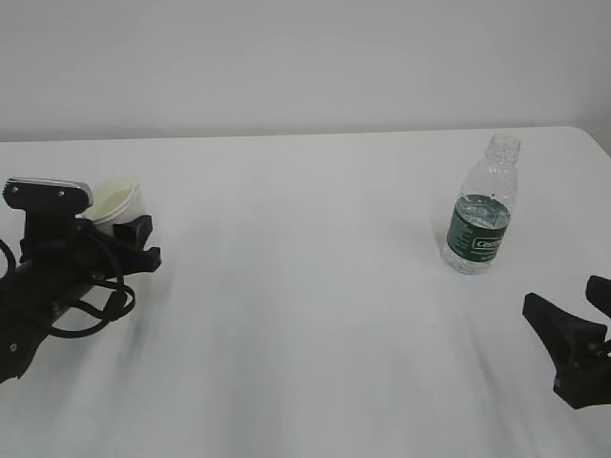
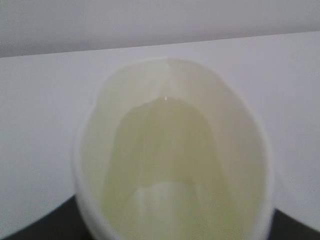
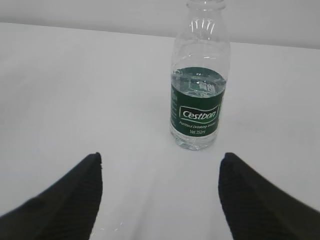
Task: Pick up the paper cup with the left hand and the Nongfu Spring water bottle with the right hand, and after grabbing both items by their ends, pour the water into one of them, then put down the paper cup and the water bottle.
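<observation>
The paper cup [image 1: 118,198] sat at the far left of the white bench [image 1: 305,315], tucked between the fingers of the left hand [image 1: 129,239], which stood about half open around it; whether the cup was clamped or merely bracketed, and whether it had left the bench, the views couldn't settle. Seen from the left wrist, the cup's cream inside looked dry. Over on the right stood the water bottle [image 1: 481,207], upright and capless, water [image 3: 199,90] reaching the top of its green label. The right hand [image 1: 571,334] waited near it, short of contact, fingers [image 3: 75,195] spread wide and empty, the bottle lined up between them. The risk looked plain: a capless, lightweight bottle nudged by one finger on the way in could topple and spill, and a squeezed paper cup could buckle.
</observation>
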Available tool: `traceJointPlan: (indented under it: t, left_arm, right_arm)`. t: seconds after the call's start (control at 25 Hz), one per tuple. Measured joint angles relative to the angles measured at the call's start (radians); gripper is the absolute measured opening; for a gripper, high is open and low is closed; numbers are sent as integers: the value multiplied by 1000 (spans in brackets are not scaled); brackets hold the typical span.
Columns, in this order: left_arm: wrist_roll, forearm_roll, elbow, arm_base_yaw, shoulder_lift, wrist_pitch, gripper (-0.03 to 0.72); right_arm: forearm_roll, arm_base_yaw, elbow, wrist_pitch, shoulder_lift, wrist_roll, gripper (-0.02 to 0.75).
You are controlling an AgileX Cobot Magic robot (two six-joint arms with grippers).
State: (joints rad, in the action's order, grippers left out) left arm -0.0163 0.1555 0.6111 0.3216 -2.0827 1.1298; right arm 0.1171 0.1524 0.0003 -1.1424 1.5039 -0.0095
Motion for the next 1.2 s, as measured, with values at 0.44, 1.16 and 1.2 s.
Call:
traceJointPlan:
  t: [0.44,1.16,1.2]
  left_arm:
    - [0,-7,86,0,-82,0,356]
    - [0,-13,142,0,-145,0,356]
    - [0,-13,142,0,-145,3,356]
  right_arm:
    - [3,0,0,0,0,0,552]
    - [10,0,0,0,0,0,552]
    - [10,0,0,0,0,0,552]
